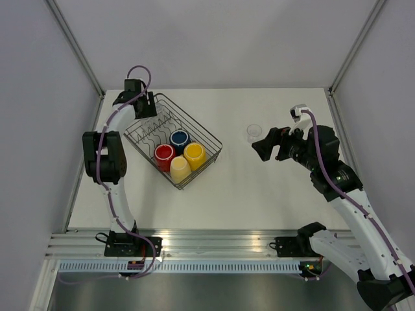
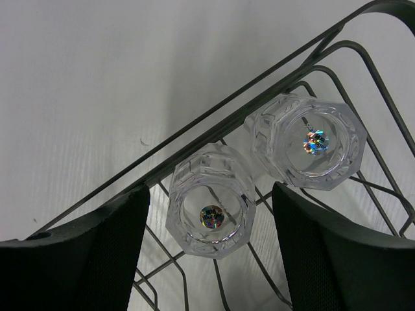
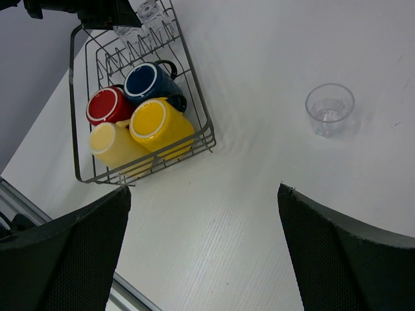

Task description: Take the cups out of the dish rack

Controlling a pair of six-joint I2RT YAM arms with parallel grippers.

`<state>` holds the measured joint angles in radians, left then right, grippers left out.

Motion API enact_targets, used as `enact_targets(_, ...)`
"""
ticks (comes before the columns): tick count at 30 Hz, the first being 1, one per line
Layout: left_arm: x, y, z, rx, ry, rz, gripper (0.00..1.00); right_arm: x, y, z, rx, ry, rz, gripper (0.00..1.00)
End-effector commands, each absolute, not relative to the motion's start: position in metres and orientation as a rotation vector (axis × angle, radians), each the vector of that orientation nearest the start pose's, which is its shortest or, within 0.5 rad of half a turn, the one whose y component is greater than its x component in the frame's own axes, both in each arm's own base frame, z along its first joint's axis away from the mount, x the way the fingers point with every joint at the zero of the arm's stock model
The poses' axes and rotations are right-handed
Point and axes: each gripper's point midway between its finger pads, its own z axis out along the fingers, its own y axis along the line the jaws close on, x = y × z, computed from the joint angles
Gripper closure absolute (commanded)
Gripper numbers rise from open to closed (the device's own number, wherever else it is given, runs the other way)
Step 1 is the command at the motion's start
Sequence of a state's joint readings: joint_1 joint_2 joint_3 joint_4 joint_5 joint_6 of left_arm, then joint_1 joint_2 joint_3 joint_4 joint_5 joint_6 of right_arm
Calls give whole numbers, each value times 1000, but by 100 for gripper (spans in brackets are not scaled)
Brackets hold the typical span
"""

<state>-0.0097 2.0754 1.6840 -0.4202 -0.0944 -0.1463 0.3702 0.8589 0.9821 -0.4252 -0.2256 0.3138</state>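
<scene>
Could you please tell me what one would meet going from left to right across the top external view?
left gripper → red mug → orange-yellow mug → glass tumbler

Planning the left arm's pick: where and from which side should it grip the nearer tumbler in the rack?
Likely across its faceted side walls, from above: the tumbler stands on end in the dish rack, and the left gripper can flank it clear of the second tumbler.
</scene>
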Motion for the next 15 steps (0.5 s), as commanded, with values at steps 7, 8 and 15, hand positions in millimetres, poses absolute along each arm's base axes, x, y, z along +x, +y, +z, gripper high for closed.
enact_targets(7,541,2,81,-194,2404,17,30,264,162,303,-244,1865,696,2)
enact_targets(8,540,2,82,-196,2405,18,32,263,162,303,-246,1863,697,2)
enact_targets(15,539,1,92,-207,2392,8,62,262,162,304,-250,1861,699,2)
